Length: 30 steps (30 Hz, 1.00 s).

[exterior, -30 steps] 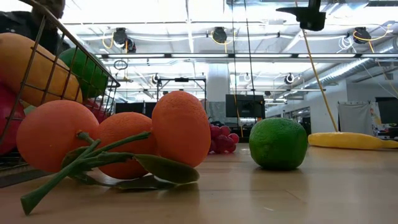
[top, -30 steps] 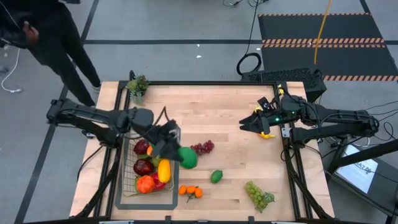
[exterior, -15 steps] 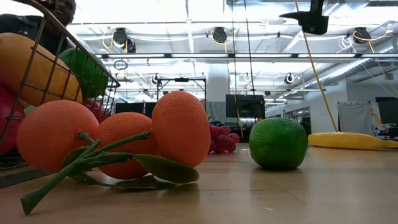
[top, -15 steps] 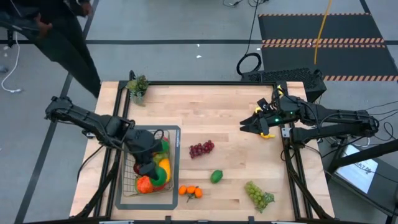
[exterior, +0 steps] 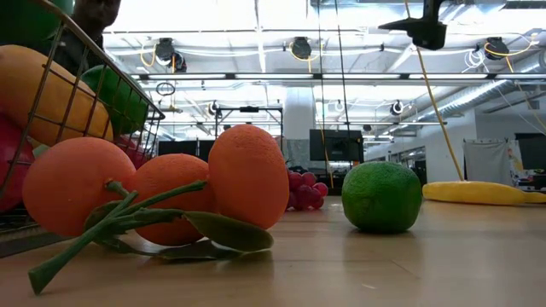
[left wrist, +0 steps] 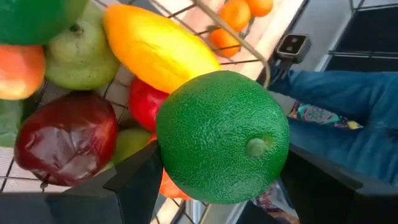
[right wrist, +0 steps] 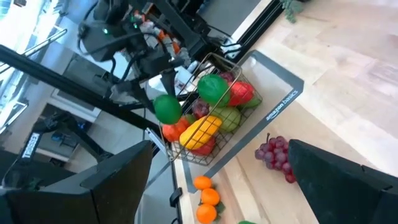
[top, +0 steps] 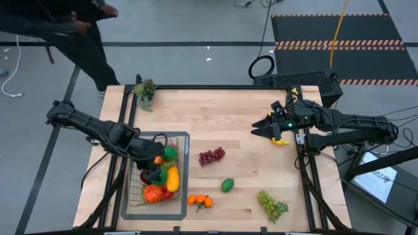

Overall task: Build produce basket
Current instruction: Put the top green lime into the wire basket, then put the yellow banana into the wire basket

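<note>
The wire basket (top: 136, 196) stands on a grey mat at the table's near left. It holds red apples, a yellow mango (top: 172, 178), a pear and other fruit. My left gripper (top: 155, 171) hangs over the basket, shut on a round green citrus fruit (left wrist: 221, 137), which also shows in the right wrist view (right wrist: 166, 109). My right gripper (top: 261, 132) is open and empty above the table's right side, next to a banana (top: 279, 140) lying on the table. My left gripper pinches the green citrus fruit by two opposite sides (left wrist: 168, 158) between its two fingers (left wrist: 134, 183). The fingers come from above, slanting down. The fruit is lifted clear above the fruit in the basket, with its stem dimple (left wrist: 255, 147) turned toward the wrist.
Loose on the table are purple grapes (top: 211, 155), a small lime (top: 226, 185), a sprig of oranges (top: 200, 201) and green grapes (top: 271, 204). A potted green sprig (top: 144, 90) stands at the far left corner. A person (top: 65, 32) moves beyond the table's far left.
My left gripper has carried the green citrus fruit from just right of the basket toward the table's left edge, until it hangs over the basket. It stays shut on the fruit. The person beyond the far left corner has moved.
</note>
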{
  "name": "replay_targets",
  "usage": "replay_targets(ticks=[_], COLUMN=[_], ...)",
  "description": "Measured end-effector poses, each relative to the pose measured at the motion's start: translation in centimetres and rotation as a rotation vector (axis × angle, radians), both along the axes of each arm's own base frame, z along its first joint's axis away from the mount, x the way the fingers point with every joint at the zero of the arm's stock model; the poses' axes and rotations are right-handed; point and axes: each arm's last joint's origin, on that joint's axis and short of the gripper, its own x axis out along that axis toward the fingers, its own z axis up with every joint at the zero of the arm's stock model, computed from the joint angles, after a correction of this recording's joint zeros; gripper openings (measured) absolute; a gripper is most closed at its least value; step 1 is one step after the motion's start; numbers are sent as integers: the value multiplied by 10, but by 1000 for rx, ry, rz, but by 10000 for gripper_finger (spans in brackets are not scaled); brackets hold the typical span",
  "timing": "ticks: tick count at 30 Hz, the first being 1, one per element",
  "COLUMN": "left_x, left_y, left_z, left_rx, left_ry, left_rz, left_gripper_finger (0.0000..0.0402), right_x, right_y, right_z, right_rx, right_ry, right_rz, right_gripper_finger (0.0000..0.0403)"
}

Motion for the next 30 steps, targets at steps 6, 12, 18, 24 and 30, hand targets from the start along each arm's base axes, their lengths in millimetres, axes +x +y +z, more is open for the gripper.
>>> replay_targets(ticks=[6,12,18,24,30], left_x=[-2,-3,0,5,7], left_y=[2,3,5,13,23], left_z=[-18,-25,-24,-8,14], left_rx=[22,8,-11,-64,9], left_ry=[61,114,110,111,43], left_rz=[51,116,162,232,329], left_gripper_finger=[294,308,373,388,353], right_x=[0,0,0,-1,-3], right_y=[-3,-4,-4,-5,-10], right_z=[0,0,0,-1,-7], right_rx=[2,3,-38,-66,-60], right_ry=[0,0,-3,7,72], right_rz=[-11,-18,-3,4,-27], right_gripper_finger=[368,368,368,368,368])
